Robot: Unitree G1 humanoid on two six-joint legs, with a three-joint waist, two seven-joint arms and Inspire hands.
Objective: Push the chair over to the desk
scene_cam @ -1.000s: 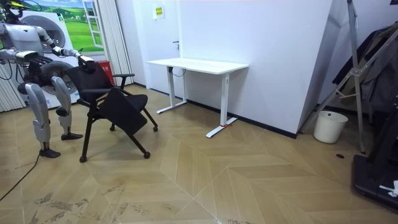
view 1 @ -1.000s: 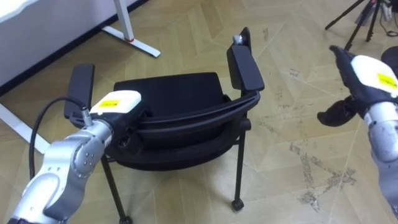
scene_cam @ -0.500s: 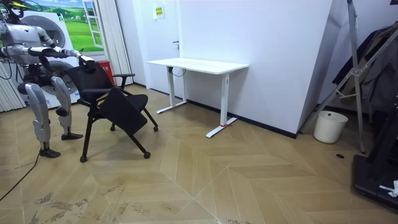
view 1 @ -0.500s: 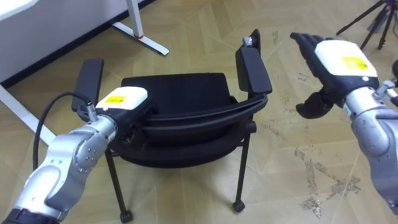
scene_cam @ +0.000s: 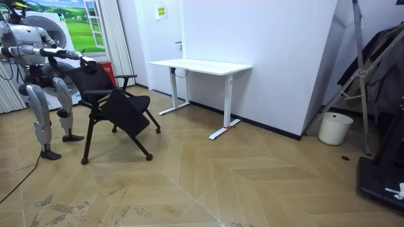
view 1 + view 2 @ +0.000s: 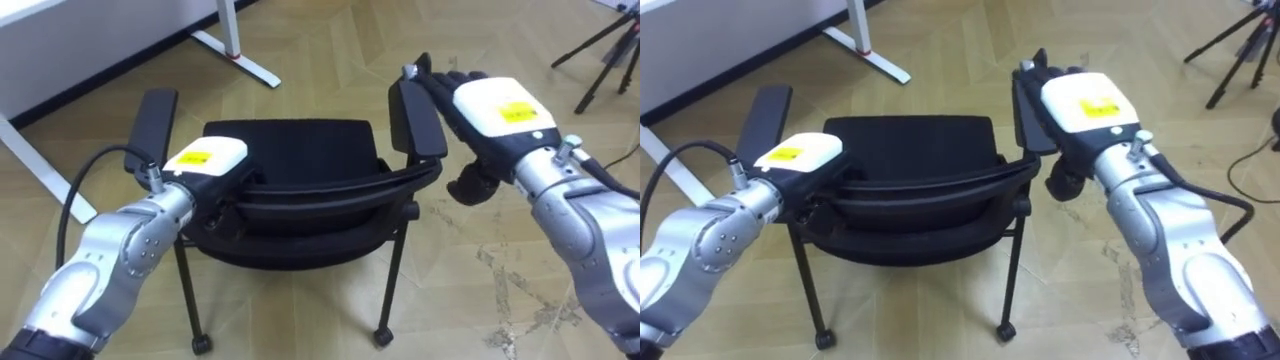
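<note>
**Obs.: robot at chair back, left hand on chair**

Room: herringbone wood floor. A white desk stands against the far wall, white legs, nothing seen on top.

The robot stands at the room view's left, upright, both arms held forward at chest height to the chair. The chair stands on the floor between the robot and the desk, well apart from the desk, with its back toward the robot. It is a black chair with a thin dark frame and small castors on the legs.

A white bin sits on the floor by the wall at the room view's right, far from the chair.

Eye views, looking down over the chair from behind:
- The seat is black and level, with the curved backrest rail nearest the camera.
- The left armrest and right armrest both stand up above the seat.

Left hand: it lies on the left end of the backrest rail, back of the hand uppermost. Its fingers go down behind the rail, so I cannot tell whether they are curled round it.

Right hand: it is at the right armrest, fingers stretched straight in the air beside the pad. The thumb hangs below, beside the backrest's right end. The hand is flat and clasps nothing.
</note>
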